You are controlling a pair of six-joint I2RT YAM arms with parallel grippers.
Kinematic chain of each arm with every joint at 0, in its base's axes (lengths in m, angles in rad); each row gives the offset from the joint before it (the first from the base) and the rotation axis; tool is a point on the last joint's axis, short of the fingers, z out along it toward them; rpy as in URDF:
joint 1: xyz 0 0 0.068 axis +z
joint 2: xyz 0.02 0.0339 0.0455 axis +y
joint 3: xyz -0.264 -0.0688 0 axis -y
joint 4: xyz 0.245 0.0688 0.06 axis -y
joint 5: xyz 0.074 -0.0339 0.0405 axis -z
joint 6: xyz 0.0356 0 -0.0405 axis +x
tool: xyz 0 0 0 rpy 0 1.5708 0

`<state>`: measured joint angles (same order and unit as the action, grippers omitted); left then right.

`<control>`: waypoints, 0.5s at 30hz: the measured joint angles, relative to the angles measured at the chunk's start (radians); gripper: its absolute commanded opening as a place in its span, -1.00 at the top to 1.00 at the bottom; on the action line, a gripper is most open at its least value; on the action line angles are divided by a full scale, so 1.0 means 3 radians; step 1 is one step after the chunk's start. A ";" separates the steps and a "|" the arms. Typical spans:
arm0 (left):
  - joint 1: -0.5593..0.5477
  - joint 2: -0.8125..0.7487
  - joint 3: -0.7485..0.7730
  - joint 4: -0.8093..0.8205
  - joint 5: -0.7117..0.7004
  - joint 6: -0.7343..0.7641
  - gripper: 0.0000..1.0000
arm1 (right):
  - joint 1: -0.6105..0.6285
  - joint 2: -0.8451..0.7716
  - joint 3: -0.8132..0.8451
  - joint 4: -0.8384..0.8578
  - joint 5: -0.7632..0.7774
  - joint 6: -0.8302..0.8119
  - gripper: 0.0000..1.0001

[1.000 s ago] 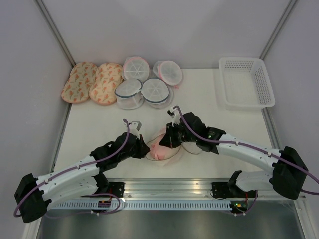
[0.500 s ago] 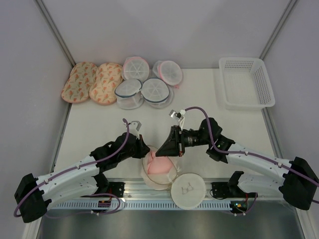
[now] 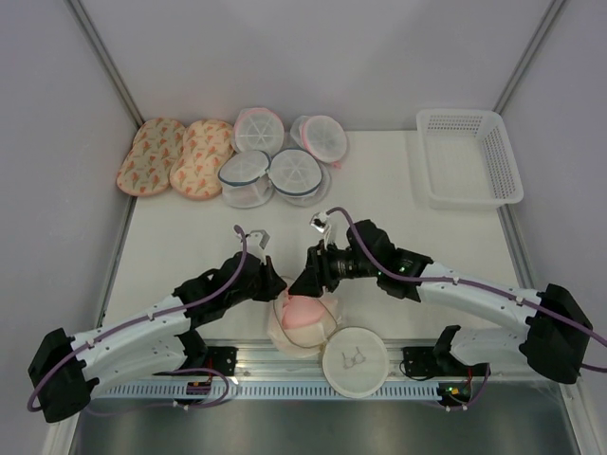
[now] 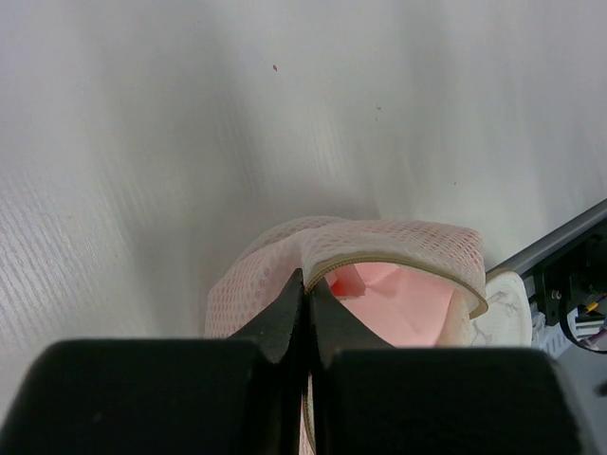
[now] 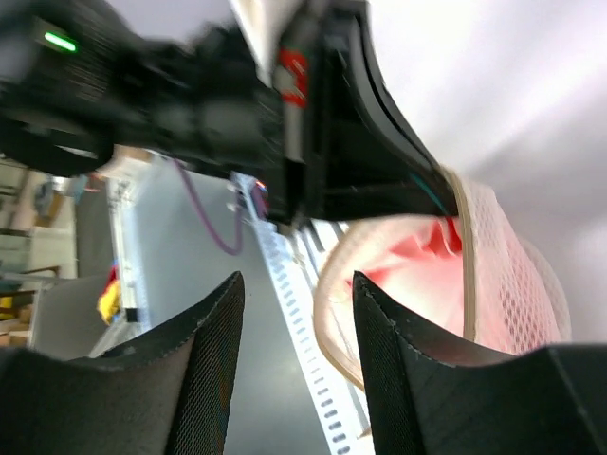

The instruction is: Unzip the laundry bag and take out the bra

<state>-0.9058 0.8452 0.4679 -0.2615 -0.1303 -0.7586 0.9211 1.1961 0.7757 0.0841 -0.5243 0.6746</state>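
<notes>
the left claw pinches the rim of the open laundry bag at the near tabletop edge. the pink bra lies inside, just below the right claw, which is spread wide, empty and nearer.

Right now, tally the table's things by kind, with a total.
Oval orange-patterned fabric pouches: 2
Round white mesh pouches, grey-blue rims: 2
Round white mesh pouches, pink rims: 2
White plastic basket: 1
Open peach-beige mesh laundry bag: 1
Light pink bra inside it: 1
Total: 9
</notes>
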 measured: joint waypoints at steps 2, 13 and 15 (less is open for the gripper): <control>0.0001 0.0042 0.0000 0.0017 0.0003 -0.0010 0.95 | 0.0153 0.0095 0.0010 -0.0198 0.0216 -0.0066 -0.11; 0.0001 0.0107 -0.0209 0.0084 0.0006 -0.0142 0.95 | 0.0609 0.0662 0.0074 -0.0483 0.1101 -0.0120 -0.06; 0.0001 0.0107 -0.0273 0.0084 0.0009 -0.0175 0.95 | 0.0651 0.0815 0.0121 -0.0496 0.1250 -0.0122 -0.06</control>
<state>-0.9054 0.8772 0.3859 -0.2363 -0.1276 -0.8112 1.1164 1.4406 0.8120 -0.0647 -0.1493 0.6380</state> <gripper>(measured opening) 0.026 0.531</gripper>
